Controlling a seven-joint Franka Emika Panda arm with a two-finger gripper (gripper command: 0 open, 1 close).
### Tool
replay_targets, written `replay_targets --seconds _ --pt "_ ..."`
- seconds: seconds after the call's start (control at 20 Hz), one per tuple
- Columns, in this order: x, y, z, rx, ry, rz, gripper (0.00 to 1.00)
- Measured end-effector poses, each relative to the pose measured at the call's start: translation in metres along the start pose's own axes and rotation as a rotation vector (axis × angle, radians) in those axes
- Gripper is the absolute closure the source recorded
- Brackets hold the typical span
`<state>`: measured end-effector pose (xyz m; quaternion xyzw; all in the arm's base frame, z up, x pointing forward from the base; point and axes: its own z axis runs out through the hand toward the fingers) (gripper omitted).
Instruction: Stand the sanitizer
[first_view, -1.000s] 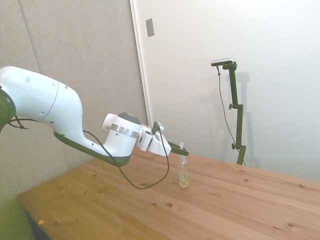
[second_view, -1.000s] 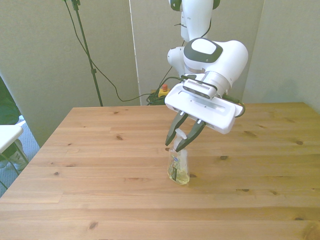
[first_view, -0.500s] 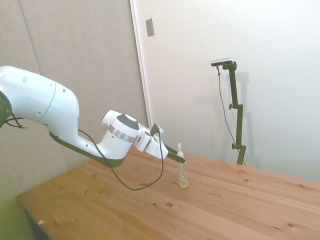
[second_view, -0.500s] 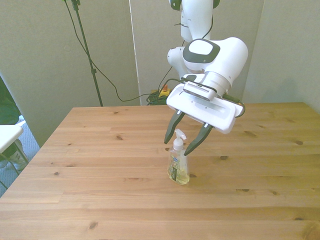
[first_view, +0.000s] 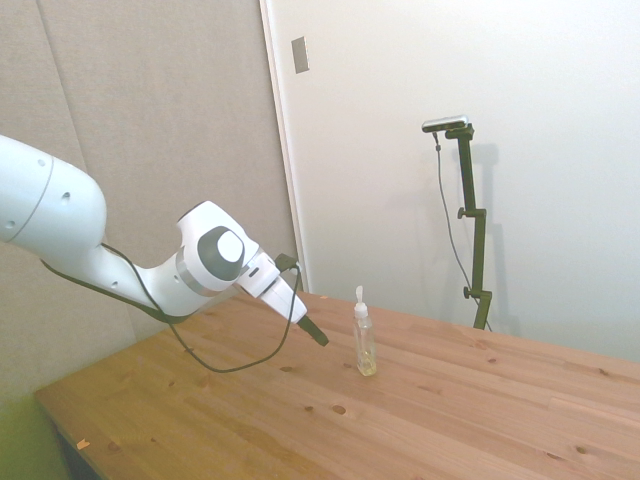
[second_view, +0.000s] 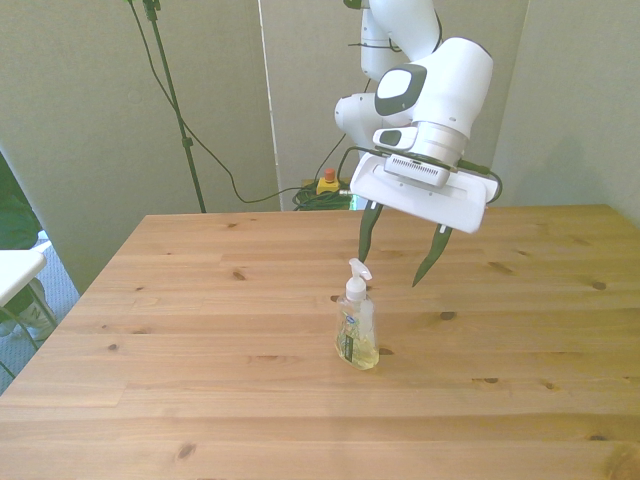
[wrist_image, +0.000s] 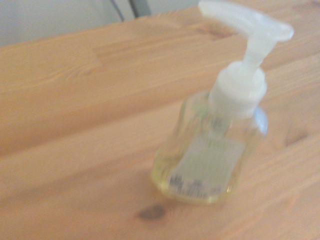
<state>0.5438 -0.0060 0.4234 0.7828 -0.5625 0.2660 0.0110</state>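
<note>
**Hand open above the surface, bottle upright and free**

Hand spread wide, two dark fingers well apart with nothing between them. Hangs in the air off the surface, fingers angled downward. In the front view, sits behind and above the bottle, a little toward the front view's right. In the side view, hand just short of the bottle, clearly apart from it, fingertips at about the height of the bottle's body. No contact with bottle or surface in either view.

White arm slanting down from the side view's left, a dark cable looping under the wrist.

Bottle upright on its base on the wooden surface, roughly mid-width in the front view. Slim and clear, pale yellowish liquid in the lower part, white pump top pointing up with its spout toward the front view's right, white-green label on the body. From the wrist camera, bottle seen close and somewhat blurred: pump head, clear shoulder, label with dark print, yellowish liquid at the bottom. A dark knot in the wood just beside its base on the surface.

Beyond the far edge in the front view, a small yellow box with a red button on the floor among cables. At the front view's left edge, the corner of a white table.
</note>
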Motion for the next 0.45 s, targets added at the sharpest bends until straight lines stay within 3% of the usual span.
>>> replay_targets --seconds 0.2,0.45 --pt "-0.018 0.018 -0.024 -0.095 -0.158 -0.109 0.00" --pt "-0.010 0.044 -0.062 -0.184 -0.345 -0.279 0.00"
